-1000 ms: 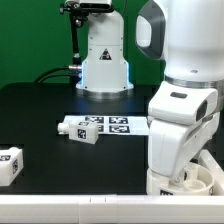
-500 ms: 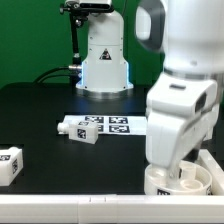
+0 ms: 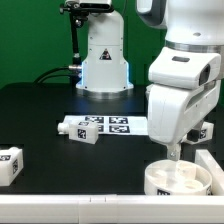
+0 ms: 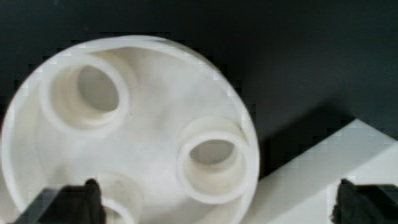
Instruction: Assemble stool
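One white arm (image 3: 185, 75) fills the exterior view's right, bent down over the black bench (image 3: 40, 110). The seat (image 3: 160, 181) lies flat on the bench at the lower right of that view, directly under the wrist, well apart from the other loose parts. In the wrist view the seat (image 4: 160, 112) shows as a thick round disc with round holes (image 4: 87, 95) sunk into its upper face. The marker board (image 3: 115, 125) lies flat near the middle of the bench. One leg (image 3: 79, 129) rests on its side at the board's end on the exterior view's left, touching or just beside it. A second leg (image 3: 9, 164) sits at the far edge on the same side, cut by the frame. A third tagged piece (image 3: 204, 132) peeks out beside the arm, mostly hidden. The end effector (image 3: 176, 152) hangs just above the seat; in the wrist view the end effector (image 4: 228, 205) has its dark fingertips (image 4: 80, 202) spread wide, gripping nothing.
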Tool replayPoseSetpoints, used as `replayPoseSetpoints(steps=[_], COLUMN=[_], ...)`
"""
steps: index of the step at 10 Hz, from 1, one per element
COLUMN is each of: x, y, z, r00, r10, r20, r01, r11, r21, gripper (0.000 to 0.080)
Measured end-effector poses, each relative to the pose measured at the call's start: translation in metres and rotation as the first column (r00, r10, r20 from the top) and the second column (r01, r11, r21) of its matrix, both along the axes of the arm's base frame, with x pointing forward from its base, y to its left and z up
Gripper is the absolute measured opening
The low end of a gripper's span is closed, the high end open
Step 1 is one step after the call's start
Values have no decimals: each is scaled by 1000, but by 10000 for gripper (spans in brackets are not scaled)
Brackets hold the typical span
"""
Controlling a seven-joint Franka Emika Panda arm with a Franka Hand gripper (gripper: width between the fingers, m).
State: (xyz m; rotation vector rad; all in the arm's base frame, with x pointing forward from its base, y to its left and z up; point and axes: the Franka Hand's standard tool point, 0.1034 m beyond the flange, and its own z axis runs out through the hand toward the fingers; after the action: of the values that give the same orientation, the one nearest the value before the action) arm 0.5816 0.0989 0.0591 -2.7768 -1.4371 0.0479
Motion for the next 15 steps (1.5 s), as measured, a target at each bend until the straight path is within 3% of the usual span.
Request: replayPoseSetpoints(steps=[1, 3, 4, 5, 6, 8, 10, 11, 14, 15], x=[-2, -25, -33, -30, -30, -33, -52, -55, -55, -59], y=[2, 9, 4, -7, -7, -5, 5, 11, 9, 9], z=[0, 3, 4, 3, 3, 3, 7, 8, 7, 6], r00=[998, 975, 968, 971, 967, 955, 865, 856, 861, 789], r10=[-66, -223, -250, -240, -253, -297, -501, -516, -507, -613], r20=[2, 10, 2, -7, -8, -13, -34, -34, -35, -50], r01=[66, 223, 250, 240, 254, 298, 501, 516, 507, 614], r11=[998, 975, 968, 970, 967, 954, 865, 856, 862, 789], r21=[-3, -8, 7, 28, 26, 23, 7, 4, 4, 5], gripper=[648, 648, 648, 648, 648, 648, 648, 648, 648, 648])
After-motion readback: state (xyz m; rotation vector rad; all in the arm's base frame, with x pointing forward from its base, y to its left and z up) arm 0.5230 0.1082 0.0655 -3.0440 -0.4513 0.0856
